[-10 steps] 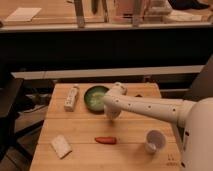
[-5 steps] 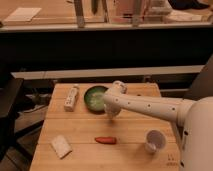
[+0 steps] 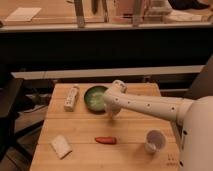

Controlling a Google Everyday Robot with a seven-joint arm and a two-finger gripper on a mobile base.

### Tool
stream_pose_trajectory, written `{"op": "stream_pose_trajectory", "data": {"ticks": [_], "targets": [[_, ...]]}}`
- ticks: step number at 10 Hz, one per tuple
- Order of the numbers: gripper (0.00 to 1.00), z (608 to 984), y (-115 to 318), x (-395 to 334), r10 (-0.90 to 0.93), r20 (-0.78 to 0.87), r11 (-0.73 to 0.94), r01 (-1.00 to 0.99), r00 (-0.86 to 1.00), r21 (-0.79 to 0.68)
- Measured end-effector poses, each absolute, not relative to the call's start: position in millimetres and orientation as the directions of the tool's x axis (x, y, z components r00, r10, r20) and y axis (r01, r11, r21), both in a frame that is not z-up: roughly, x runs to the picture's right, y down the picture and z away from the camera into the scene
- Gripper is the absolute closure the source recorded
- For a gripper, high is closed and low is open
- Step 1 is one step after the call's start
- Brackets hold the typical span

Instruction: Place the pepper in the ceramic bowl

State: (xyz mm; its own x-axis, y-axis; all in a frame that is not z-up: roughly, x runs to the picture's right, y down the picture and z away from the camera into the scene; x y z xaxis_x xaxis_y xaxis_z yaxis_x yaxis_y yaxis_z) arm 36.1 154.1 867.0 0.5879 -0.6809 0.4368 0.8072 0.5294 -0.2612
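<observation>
Pale wooden table (image 3: 85, 131): layout unchanged from the earlier frames. White robot arm (image 3: 150, 106) reaches in from the right, posture slightly altered. Round dark green ceramic bowl (image 3: 95, 98) with a pale speckled interior sits at the table's rear, just left of the arm's wrist. Gripper (image 3: 112, 114) hangs beside the bowl's right rim, above the boards; jaw state cannot be told. White cup (image 3: 155, 140) stands front right. Slim red-orange chili pepper (image 3: 105, 140) lies flat near the front edge, unmoved, apart from bowl and gripper.
</observation>
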Motion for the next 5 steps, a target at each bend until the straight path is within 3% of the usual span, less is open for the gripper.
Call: {"op": "stream_pose_trajectory", "data": {"ticks": [1, 5], "targets": [[0.82, 867.4, 153.9, 36.4, -0.682, 0.437, 0.529, 0.808, 0.587, -0.261], [0.41, 855.3, 161.3, 13.4, -0.622, 0.617, 0.442, 0.866, 0.483, -0.232]]}}
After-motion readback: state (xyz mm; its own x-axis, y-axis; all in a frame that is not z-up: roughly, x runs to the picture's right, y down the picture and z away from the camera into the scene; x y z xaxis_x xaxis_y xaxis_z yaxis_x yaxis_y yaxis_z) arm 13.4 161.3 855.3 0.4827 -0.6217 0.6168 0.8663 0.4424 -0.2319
